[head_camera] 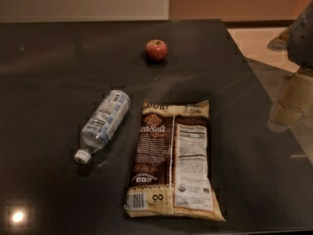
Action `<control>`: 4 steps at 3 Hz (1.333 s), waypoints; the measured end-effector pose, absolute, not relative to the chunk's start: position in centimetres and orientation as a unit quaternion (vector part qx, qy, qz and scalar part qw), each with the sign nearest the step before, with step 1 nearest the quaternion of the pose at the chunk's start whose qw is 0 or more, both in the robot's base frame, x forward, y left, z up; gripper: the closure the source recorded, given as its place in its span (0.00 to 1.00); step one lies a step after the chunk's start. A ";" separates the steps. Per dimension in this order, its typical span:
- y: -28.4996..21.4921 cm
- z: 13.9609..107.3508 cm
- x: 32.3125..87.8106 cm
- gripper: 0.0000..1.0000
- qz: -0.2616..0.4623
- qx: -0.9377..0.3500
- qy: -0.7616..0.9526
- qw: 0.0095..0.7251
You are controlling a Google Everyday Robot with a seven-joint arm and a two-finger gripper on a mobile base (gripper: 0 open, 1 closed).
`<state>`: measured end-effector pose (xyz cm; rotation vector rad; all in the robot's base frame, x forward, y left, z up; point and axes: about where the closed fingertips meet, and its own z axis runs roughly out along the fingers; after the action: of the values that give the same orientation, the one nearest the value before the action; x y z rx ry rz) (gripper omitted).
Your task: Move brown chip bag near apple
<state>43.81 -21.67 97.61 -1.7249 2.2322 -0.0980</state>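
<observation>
The brown chip bag (173,160) lies flat on the dark table (49,58), well apart from the apple (156,50). Our gripper (287,106) hangs at the right edge; it is fully open. We should pinch the bag's far edge, avoiding the water bottle (103,124).

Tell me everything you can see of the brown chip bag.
The brown chip bag is large, flat and rectangular, dark brown with tan edges, seemingly glossy film. Its back faces up: white nutrition panel on the right half, barcode at the near left corner. It lies flat on the dark table, long side running toward the apple, well short of it. The water bottle lies to its left, not touching. The gripper hangs off to its right, clear of it.
</observation>
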 end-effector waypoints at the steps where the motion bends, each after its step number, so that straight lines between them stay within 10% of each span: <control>1: -21.7 97.6 43.8 0.00 -0.034 -0.603 0.781 0.159; 4: -16.6 92.9 46.0 0.00 0.045 -0.624 0.768 0.133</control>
<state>45.96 -16.62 92.87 -1.8107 2.2286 0.1306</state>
